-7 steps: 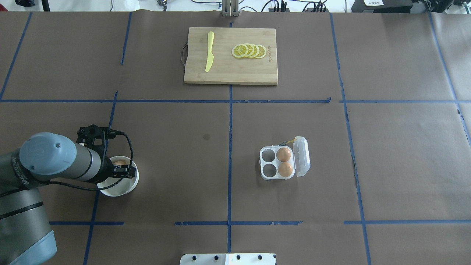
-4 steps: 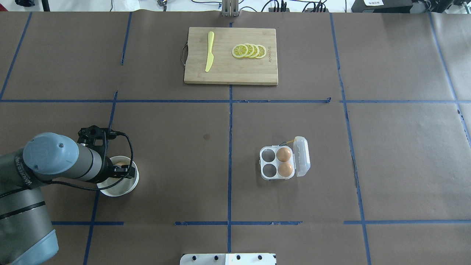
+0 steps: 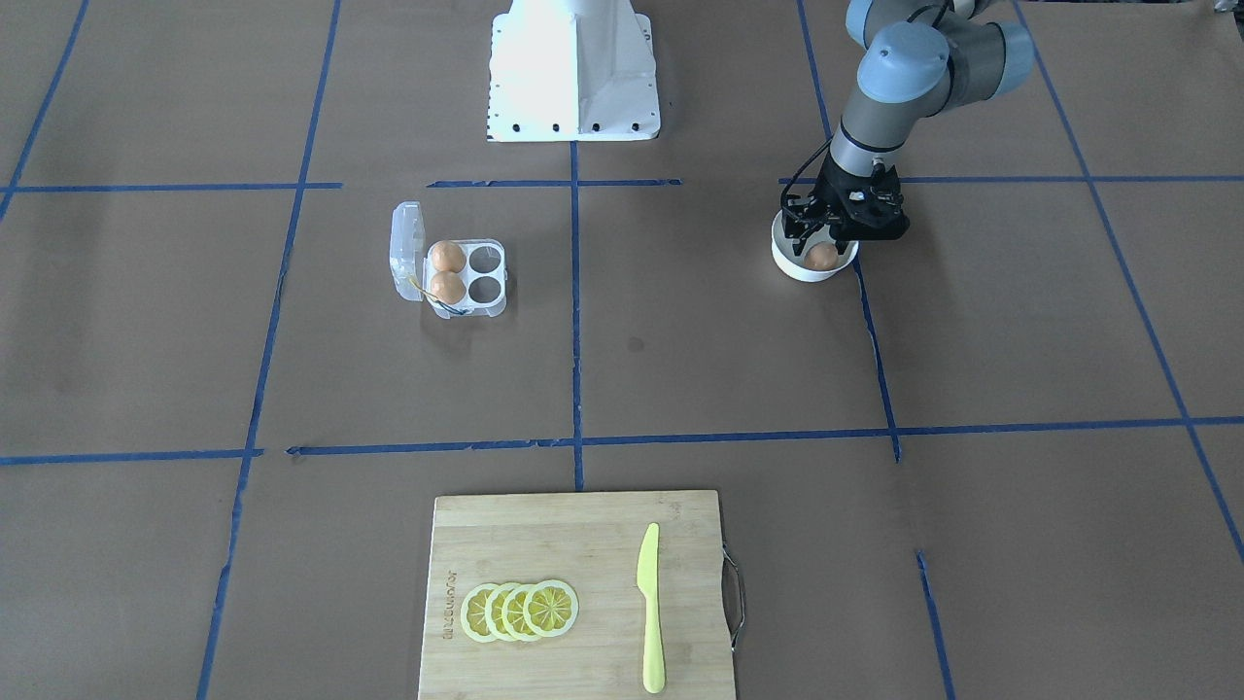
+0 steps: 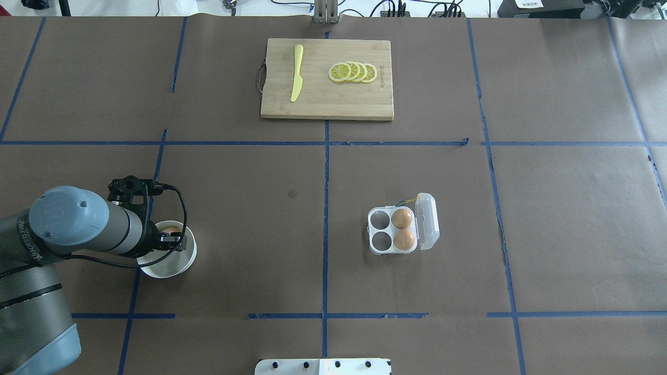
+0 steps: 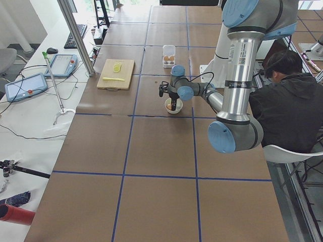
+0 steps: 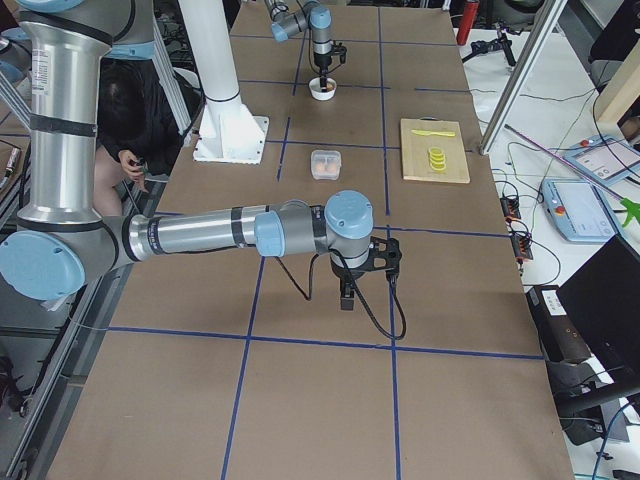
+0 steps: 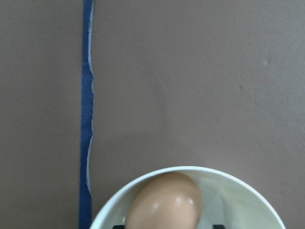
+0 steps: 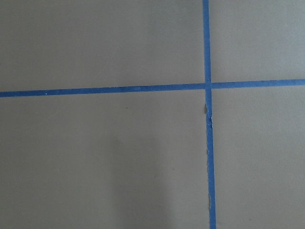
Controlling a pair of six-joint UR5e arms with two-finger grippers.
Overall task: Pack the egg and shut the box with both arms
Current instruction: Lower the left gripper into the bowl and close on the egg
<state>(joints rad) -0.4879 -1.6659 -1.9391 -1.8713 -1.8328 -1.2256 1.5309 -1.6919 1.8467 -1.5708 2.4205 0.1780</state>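
A light-brown egg (image 4: 169, 229) lies in a white bowl (image 4: 177, 271) at the near left of the table. My left gripper (image 4: 169, 240) is down inside the bowl, open, with a black fingertip on either side of the egg (image 7: 164, 202). The clear egg carton (image 4: 376, 230) stands right of centre with its lid (image 4: 427, 221) swung open to the right. Two eggs (image 4: 402, 219) (image 4: 405, 239) fill its right-hand cups and the two left-hand cups are empty. My right gripper (image 6: 345, 300) shows only in the exterior right view, pointing down over bare table; I cannot tell if it is open or shut.
A wooden cutting board (image 4: 323, 107) lies at the far centre with a yellow knife (image 4: 297, 73) and several lemon slices (image 4: 353, 72). The white pedestal base (image 3: 573, 68) stands at the robot's edge. An operator (image 5: 285, 96) sits beside the table.
My left arm has stayed in place, and the gripper has closed a little inside the bowl. The egg, bowl and carton have not moved.
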